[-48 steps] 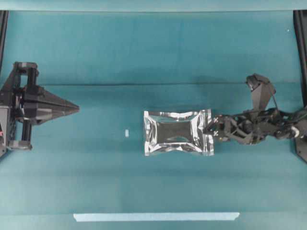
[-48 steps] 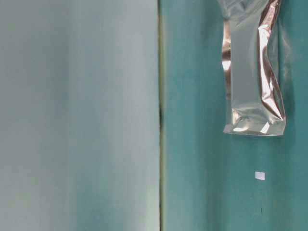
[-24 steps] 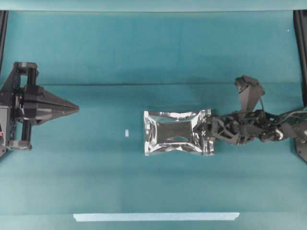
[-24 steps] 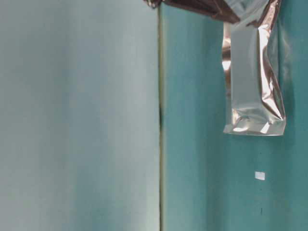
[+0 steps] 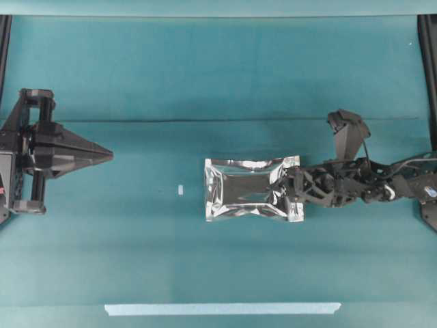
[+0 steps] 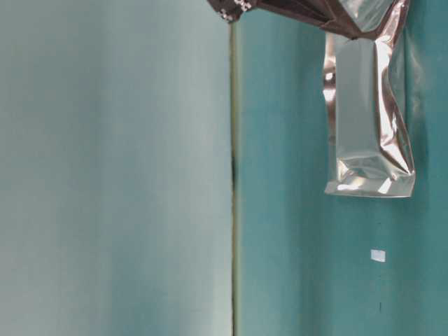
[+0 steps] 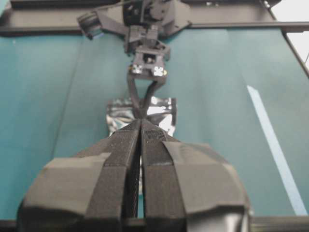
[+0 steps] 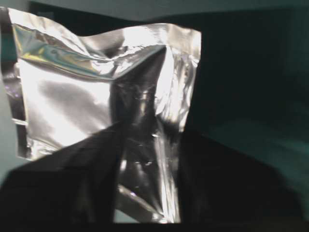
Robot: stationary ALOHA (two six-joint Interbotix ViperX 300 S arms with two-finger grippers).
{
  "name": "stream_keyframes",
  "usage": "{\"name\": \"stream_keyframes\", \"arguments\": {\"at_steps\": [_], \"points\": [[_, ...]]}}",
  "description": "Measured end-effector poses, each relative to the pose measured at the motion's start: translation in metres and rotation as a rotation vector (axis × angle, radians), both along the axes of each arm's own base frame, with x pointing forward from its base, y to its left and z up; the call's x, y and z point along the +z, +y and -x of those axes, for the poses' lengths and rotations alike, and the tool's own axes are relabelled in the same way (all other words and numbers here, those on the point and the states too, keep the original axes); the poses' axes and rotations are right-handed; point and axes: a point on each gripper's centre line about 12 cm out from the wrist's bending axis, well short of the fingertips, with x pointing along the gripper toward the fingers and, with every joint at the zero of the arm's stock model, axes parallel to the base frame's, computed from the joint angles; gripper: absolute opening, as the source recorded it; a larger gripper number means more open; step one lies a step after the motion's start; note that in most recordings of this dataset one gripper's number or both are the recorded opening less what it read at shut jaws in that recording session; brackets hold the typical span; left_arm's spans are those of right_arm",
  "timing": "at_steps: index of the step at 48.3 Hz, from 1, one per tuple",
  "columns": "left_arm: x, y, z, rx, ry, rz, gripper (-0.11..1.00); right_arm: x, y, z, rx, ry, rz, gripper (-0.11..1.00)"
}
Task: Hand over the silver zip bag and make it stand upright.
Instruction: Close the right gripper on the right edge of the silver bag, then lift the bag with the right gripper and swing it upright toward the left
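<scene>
The silver zip bag (image 5: 246,190) lies flat at the middle of the teal table, long side running left to right; the table-level view shows it too (image 6: 367,133). My right gripper (image 5: 285,189) reaches in from the right, its fingers closed over the bag's right sealed edge. In the right wrist view, crinkled foil (image 8: 67,92) bunches up between the dark fingers (image 8: 87,183). From the left wrist view, the right fingers converge on the bag (image 7: 161,108). My left gripper (image 5: 109,154) rests far left, shut and empty, its pads (image 7: 130,145) pressed together.
A small white scrap (image 5: 180,190) lies left of the bag. A pale tape strip (image 5: 222,309) runs along the front edge, also seen from the left wrist (image 7: 275,145). Black frame rails (image 5: 427,68) stand at the right side.
My right gripper slid left over the bag's right edge and its fingers closed in on the foil, which crumpled slightly. The left arm stayed still.
</scene>
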Motion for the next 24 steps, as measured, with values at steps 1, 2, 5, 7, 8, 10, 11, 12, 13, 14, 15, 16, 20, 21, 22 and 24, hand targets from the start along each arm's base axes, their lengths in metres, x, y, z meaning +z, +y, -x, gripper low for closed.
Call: {"name": "stream_keyframes", "arguments": {"at_steps": [1,2,5,7,8,10,11,12,13,14,15,16,20,21,22,24], "points": [[0.000,0.000,0.000,0.000,0.000,0.002,-0.01,0.000,0.000,-0.001,0.000,-0.002,0.000,0.30],[0.000,0.000,0.000,0.000,0.000,0.000,-0.01,0.001,0.000,-0.001,0.001,-0.002,-0.001,0.26],[0.001,0.000,0.000,0.000,-0.001,0.003,-0.01,0.000,0.001,-0.001,0.002,0.002,-0.003,0.14],[0.000,0.000,0.000,0.000,0.000,0.002,-0.01,-0.001,0.000,-0.001,0.001,0.006,-0.004,0.06],[0.000,0.000,0.000,0.001,0.002,0.002,-0.01,-0.001,0.001,-0.001,0.002,0.006,-0.004,0.04],[0.000,0.000,0.000,0.000,0.000,0.003,-0.01,-0.001,0.001,-0.001,0.002,0.004,-0.004,0.01],[0.000,0.000,0.000,0.001,-0.002,0.000,-0.01,0.000,0.000,-0.001,0.001,0.003,-0.004,0.01],[0.000,0.000,0.000,0.002,0.000,0.000,-0.01,0.000,0.000,-0.001,0.001,0.003,-0.004,0.01],[0.000,0.000,0.000,0.002,0.000,0.000,-0.01,0.000,0.001,-0.001,0.004,0.001,-0.003,0.01],[0.000,0.000,0.000,0.002,0.002,0.002,-0.01,0.001,0.000,-0.001,0.002,0.000,-0.003,0.01],[0.000,0.000,0.000,0.002,0.002,0.003,-0.01,0.001,0.000,-0.001,0.003,-0.003,-0.001,0.01],[0.000,0.000,0.000,0.002,0.002,0.002,-0.01,0.002,0.000,-0.001,0.004,-0.004,-0.003,0.01],[0.000,0.000,0.000,0.001,0.002,0.000,-0.01,0.005,0.000,-0.002,0.014,-0.012,0.006,0.01],[0.000,0.000,0.000,0.000,0.002,0.002,-0.01,0.006,-0.001,-0.002,0.017,-0.016,0.009,0.01],[0.000,0.000,0.000,0.002,0.000,0.003,-0.01,0.008,0.000,-0.002,0.024,-0.019,0.012,0.01],[0.000,0.000,0.000,0.001,0.000,0.000,-0.01,0.011,-0.001,-0.003,0.031,-0.028,0.020,0.01]]}}
